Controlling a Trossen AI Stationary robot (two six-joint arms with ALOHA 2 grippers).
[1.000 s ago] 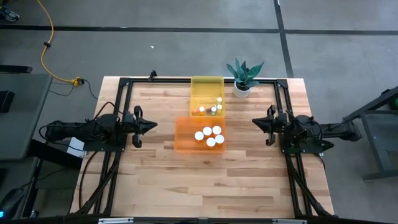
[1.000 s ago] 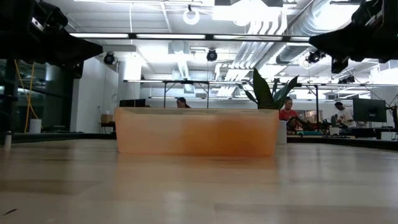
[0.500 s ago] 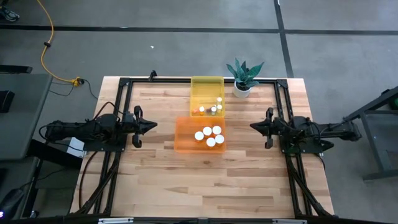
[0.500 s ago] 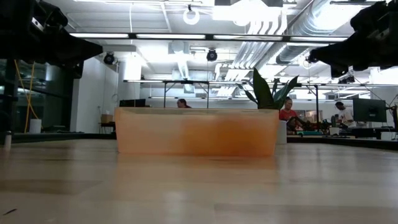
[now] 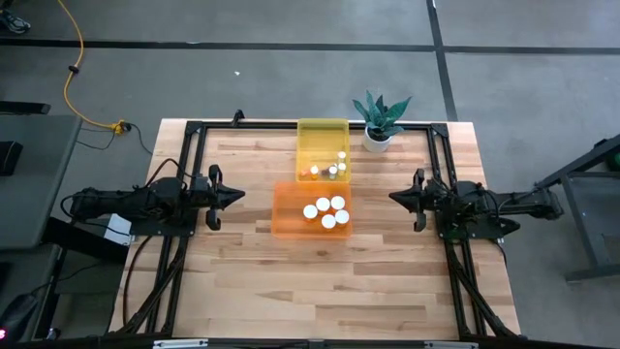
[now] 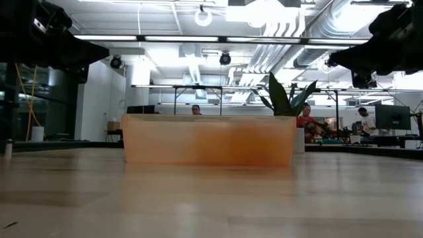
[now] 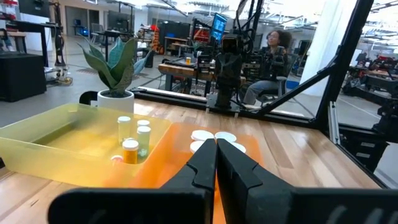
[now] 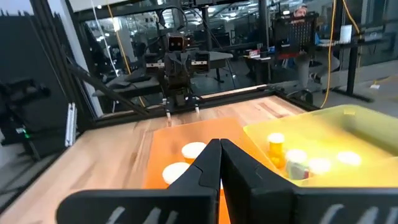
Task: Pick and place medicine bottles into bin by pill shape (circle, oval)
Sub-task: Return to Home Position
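Step in hand, by my reading: sorting is complete and both arms are returning to their rest posture.

The left claw sits at the left side of the desk and the right claw at the right side. Each points inward toward the bins and is well apart from them. Both wrist views show the fingers pressed together with nothing between them.

The medicine bottles are all binned. Five wide white-capped ones stand in the orange bin. The narrower ones cluster at the near end of the yellow bin. I count about five there, though they are too small from above to be sure. I see no bottle loose on the desk.

Next move, in my judgement: only that the right arm settle level to match the left. No grasp is called for.

Against the frame a second ago, the right claw has shifted slightly inward and straightened. The left arm, bins and bottles are unchanged.
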